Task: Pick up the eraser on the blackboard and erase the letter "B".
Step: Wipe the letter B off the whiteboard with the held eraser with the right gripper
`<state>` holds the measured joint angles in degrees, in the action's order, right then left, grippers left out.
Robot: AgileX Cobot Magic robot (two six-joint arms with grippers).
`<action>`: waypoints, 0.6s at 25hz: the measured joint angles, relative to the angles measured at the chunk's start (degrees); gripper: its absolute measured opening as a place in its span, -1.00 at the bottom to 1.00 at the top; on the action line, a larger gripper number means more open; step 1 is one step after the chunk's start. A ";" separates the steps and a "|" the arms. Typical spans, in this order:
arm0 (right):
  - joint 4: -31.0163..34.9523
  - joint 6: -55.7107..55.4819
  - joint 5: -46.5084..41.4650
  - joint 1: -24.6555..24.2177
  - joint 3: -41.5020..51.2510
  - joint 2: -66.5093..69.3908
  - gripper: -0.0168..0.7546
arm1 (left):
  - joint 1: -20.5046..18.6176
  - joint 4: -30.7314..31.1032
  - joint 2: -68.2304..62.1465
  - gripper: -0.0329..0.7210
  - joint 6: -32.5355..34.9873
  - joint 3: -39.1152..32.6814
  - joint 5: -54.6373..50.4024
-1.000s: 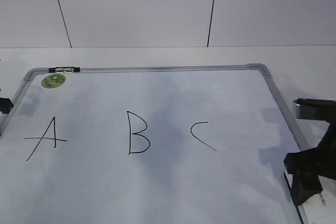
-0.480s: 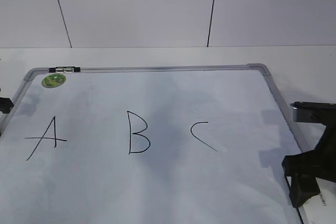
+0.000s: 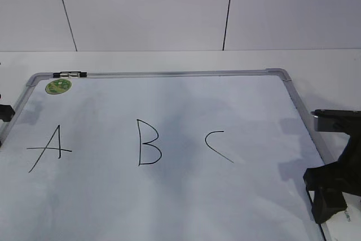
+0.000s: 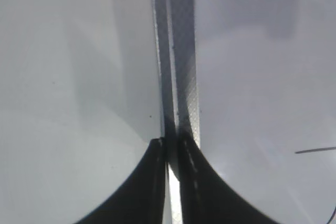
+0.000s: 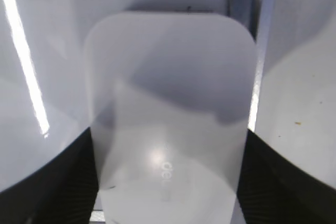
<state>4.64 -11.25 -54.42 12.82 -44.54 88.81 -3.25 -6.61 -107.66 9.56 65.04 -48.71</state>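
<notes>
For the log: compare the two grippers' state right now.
The left gripper has its fingers pressed together over the blackboard's frame, holding nothing; the right gripper has its fingers spread, straddling the eraser. The left sits at the board's left edge, the right at its right edge. Both are black.

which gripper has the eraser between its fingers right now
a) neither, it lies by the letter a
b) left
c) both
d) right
d: in the right wrist view the white eraser fills the space between the dark fingers of the right gripper, while the left gripper sits over the frame of the blackboard with no eraser in sight.
</notes>
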 joint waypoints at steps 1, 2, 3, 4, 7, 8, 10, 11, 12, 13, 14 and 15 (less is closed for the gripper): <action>0.00 0.00 -0.10 0.00 0.00 0.00 0.39 | 0.00 0.00 0.00 -0.82 0.00 0.00 0.00; 0.00 0.00 -0.10 0.00 -0.04 0.00 0.39 | 0.00 0.00 0.00 -0.82 0.00 0.00 0.00; 0.00 0.10 -0.19 0.00 -0.13 0.00 0.39 | 0.00 0.00 0.00 -0.82 0.00 0.00 0.00; 0.00 0.10 -0.19 0.00 -0.13 0.00 0.39 | 0.00 0.00 0.00 -0.82 0.00 0.00 0.00; 0.00 0.10 -0.19 0.00 -0.13 0.00 0.39 | 0.00 -0.02 0.00 -0.82 0.00 0.00 0.00; 0.00 0.10 -0.19 0.00 -0.13 0.00 0.39 | 0.00 -0.02 0.00 -0.82 0.00 0.00 0.00; 0.00 0.12 -0.22 0.00 -0.13 0.00 0.39 | 0.00 -0.13 0.00 -0.82 0.00 0.00 0.00; 0.00 0.22 -0.33 0.00 -0.13 0.00 0.39 | 0.00 -0.12 0.00 -0.82 0.00 0.00 0.10; 0.00 0.22 -0.32 0.00 -0.13 0.00 0.39 | 0.00 -0.12 0.00 -0.82 0.00 0.00 0.10; 0.00 0.22 -0.32 0.00 -0.13 0.00 0.39 | 0.00 -0.12 0.00 -0.82 0.00 0.00 0.10; 0.00 0.22 -0.32 0.00 -0.13 0.00 0.39 | 0.00 -0.12 0.00 -0.82 0.00 0.00 0.10; 0.00 0.22 -0.32 0.00 -0.13 0.00 0.39 | 0.00 -0.12 0.00 -0.82 0.00 0.00 0.10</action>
<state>4.64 -11.03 -54.74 12.82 -44.67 88.81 -3.25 -6.73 -107.66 9.56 65.04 -48.61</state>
